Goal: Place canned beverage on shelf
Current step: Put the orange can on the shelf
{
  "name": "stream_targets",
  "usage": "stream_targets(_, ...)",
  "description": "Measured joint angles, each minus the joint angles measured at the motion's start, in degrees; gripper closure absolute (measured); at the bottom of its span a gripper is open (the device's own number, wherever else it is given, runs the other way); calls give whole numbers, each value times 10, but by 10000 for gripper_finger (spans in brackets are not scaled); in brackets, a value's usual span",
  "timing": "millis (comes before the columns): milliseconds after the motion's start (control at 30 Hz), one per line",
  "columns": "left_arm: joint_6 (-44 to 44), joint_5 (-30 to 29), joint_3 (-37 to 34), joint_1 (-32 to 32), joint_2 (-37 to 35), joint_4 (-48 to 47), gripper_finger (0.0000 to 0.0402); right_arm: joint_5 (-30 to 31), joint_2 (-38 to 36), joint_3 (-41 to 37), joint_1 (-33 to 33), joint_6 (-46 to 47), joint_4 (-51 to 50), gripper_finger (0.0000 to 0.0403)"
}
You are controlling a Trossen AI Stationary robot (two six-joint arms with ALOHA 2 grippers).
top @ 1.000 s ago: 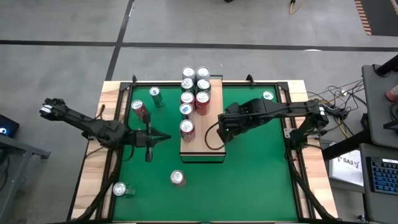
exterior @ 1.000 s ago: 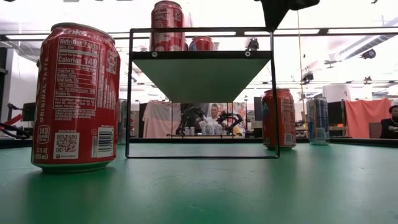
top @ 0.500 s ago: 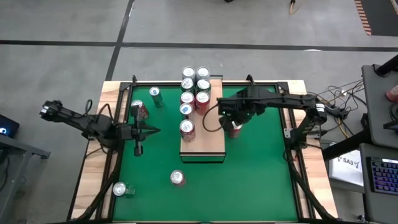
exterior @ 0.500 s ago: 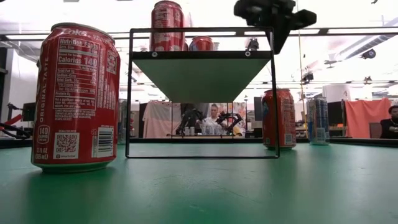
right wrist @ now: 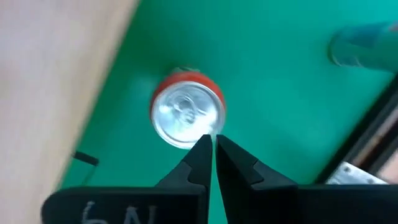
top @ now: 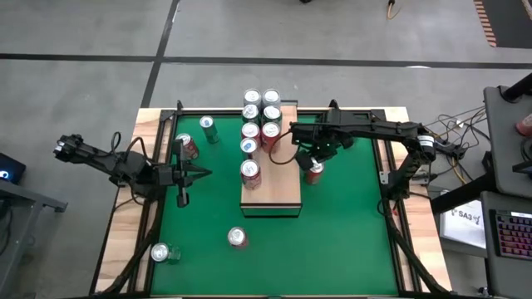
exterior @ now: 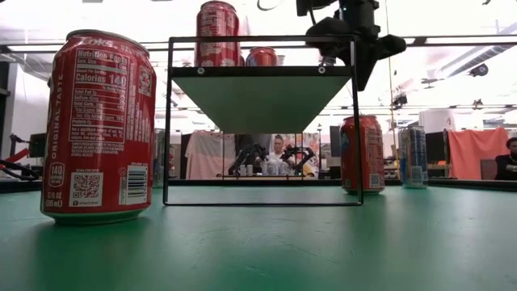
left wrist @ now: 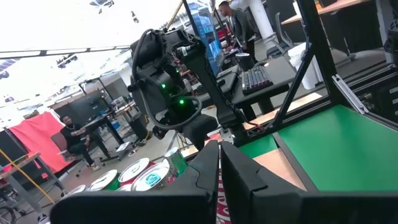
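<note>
The landmark is the shelf (top: 270, 158), a long board of pale reddish-grained wood raised on a low dark frame above the green table surface (top: 349, 241).

Right arm: over the past second the right gripper (top: 314, 157) has swung from the shelf's near right edge outward and toward the far end, and now hangs over a red canned beverage with a silver top (top: 313, 174) standing upright on the green just beside the shelf's right edge. In the right wrist view the two dark fingers (right wrist: 200, 157) are pressed almost together, with only a thin slit between them, and they hold nothing; the can (right wrist: 186, 116) lies directly below and slightly ahead of their tips. The move reads as an approach to the next can; the fingers would have to spread before descending around it.

Left arm: the left gripper (top: 184, 175) has drawn back from the shelf's left side and waits over the green, fingers (left wrist: 239, 180) likewise nearly closed and empty.

Shelf load: a cluster of upright red and silver-topped cans (top: 259, 120) runs along the left side of the shelf from the far end to well past the middle, while the near end and a strip along the right side are bare wood. Several cans remain on the green around the shelf.
</note>
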Motion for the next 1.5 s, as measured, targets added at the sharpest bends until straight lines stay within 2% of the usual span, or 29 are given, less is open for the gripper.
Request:
stream_targets(167,0,0,0,0,0,0,402,-10,0,0,0,5,23,348)
stream_targets(333,0,0,0,0,0,-6,402,-11,0,0,0,68,24,256)
stream_targets(500,0,0,0,0,0,-7,402,-31,0,-3,-5,82,23,156)
stream_targets(700,0,0,0,0,0,-8,402,-30,0,-34,-5,79,28,82)
stream_targets(967,0,0,0,0,0,-10,402,-30,0,-75,-5,75,65,51)
stream_targets(1500,0,0,0,0,1,-12,402,-28,0,-142,-6,71,143,49)
